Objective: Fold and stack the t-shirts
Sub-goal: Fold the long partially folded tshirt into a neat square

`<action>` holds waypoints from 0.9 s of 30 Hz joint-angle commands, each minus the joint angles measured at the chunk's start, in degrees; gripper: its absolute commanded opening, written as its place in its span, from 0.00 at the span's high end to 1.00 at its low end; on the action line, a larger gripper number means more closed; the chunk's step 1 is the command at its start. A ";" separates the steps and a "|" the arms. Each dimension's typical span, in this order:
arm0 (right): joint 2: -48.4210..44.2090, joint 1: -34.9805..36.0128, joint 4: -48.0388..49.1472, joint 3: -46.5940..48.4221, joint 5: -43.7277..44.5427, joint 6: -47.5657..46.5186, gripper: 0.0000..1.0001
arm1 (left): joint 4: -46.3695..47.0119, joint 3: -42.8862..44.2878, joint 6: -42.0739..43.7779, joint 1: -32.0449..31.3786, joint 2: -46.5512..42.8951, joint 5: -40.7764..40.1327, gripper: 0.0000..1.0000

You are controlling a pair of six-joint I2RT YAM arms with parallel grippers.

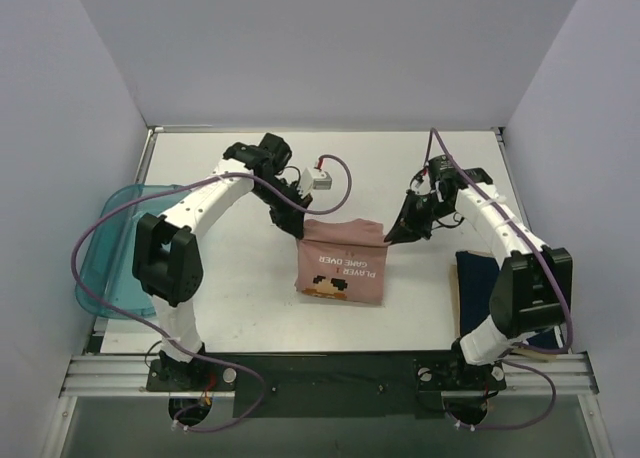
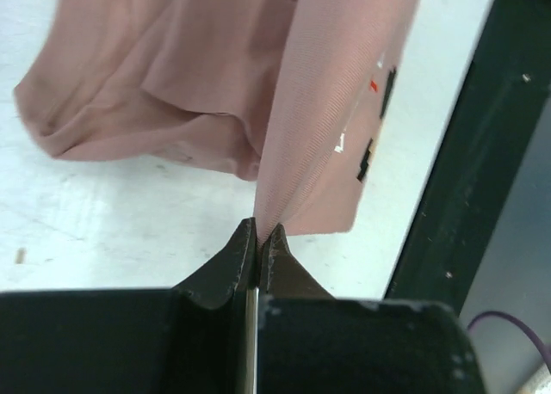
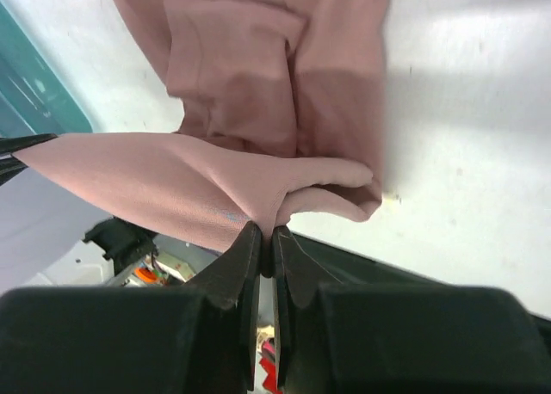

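Note:
The dusty pink t-shirt (image 1: 342, 262) with its orange, black and white print hangs over the table's middle, held up by its two top corners. My left gripper (image 1: 300, 228) is shut on the left corner; in the left wrist view the pink t-shirt (image 2: 327, 110) runs up from the shut gripper (image 2: 258, 230). My right gripper (image 1: 390, 236) is shut on the right corner; in the right wrist view the pink t-shirt (image 3: 215, 187) bunches at the gripper (image 3: 265, 232). The dark navy t-shirt (image 1: 478, 270) lies at the right, partly hidden by the right arm.
A translucent teal tray (image 1: 115, 248) sits at the table's left edge and shows in the right wrist view (image 3: 34, 84). A small white block (image 1: 322, 179) is mounted on my left wrist. The black front rail (image 1: 330, 370) runs along the near edge.

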 commanded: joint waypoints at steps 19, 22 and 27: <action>24.31 -8.06 7.79 18.62 6.43 3.54 1.00 | 10.02 28.85 -11.34 4.72 23.87 -4.95 1.00; 26.77 -8.68 10.17 19.95 6.88 6.17 1.00 | 13.35 30.61 -14.49 4.37 25.99 -5.04 1.00; 28.71 -8.77 12.11 21.88 6.44 8.29 1.00 | 18.47 31.05 -18.10 3.93 27.66 -5.40 1.00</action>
